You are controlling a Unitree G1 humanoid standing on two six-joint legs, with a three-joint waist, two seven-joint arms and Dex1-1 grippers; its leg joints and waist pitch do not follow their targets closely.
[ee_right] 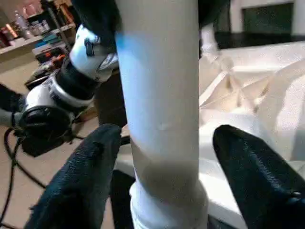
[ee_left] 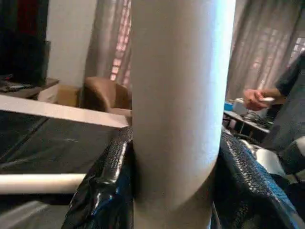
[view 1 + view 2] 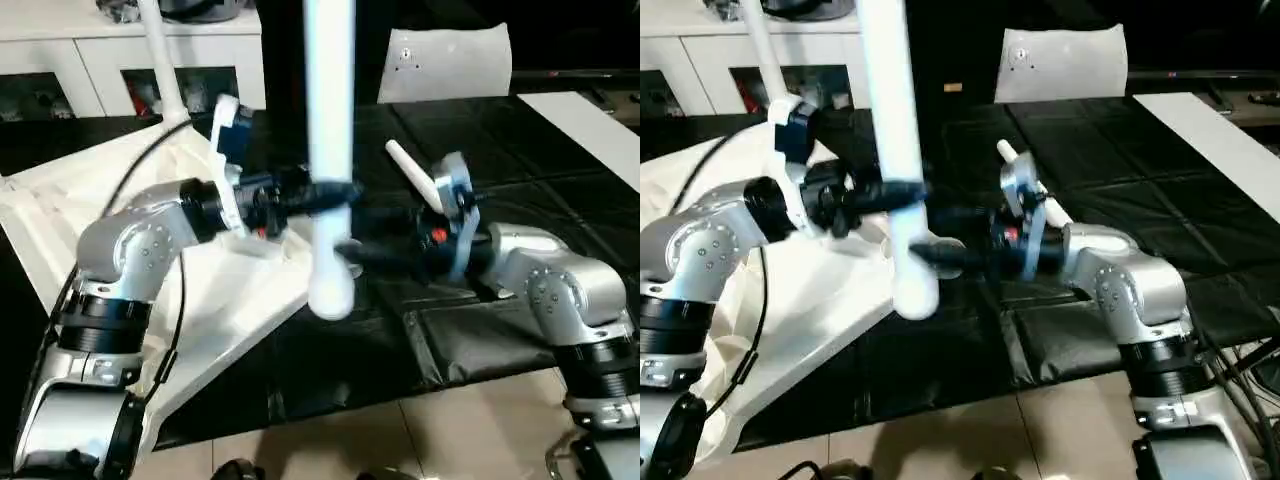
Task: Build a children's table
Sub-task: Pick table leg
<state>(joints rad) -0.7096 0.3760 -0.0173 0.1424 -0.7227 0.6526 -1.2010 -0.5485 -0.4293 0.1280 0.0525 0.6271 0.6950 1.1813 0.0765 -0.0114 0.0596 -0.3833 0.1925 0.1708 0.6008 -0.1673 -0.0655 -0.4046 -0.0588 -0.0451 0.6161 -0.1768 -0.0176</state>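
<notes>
We see a long white leg (image 3: 330, 150) held upright in the middle of the head views, its rounded lower end hanging just over the near edge of the upturned table top (image 3: 120, 215). The left pincer (image 3: 322, 195) reaches in from the left and clamps the leg about two thirds of the way down; in the left wrist view its two black fingers (image 2: 102, 186) press against either side of the white tube, so it is closed on the leg at roughly half its spread. The right pincer (image 3: 350, 252) comes in from the right, a little lower on the same leg; in the right wrist view its fingers (image 1: 81, 181) stand on either side of the leg with a clear gap to it on both sides, so it is closing on the leg but grips nothing yet.

The table top lies with its ribbed underside up on black matting (image 3: 480, 340), to the left of the held leg and under the left forearm. One leg (image 3: 160, 55) already stands in a far socket, slanting up towards the white cabinet (image 3: 90, 60). Another leg (image 3: 412, 172) lies loose on the matting beyond the right wrist. A flat white board (image 3: 580, 125) lies far right. In the left wrist view a person's hand (image 2: 255, 99) shows in the background
</notes>
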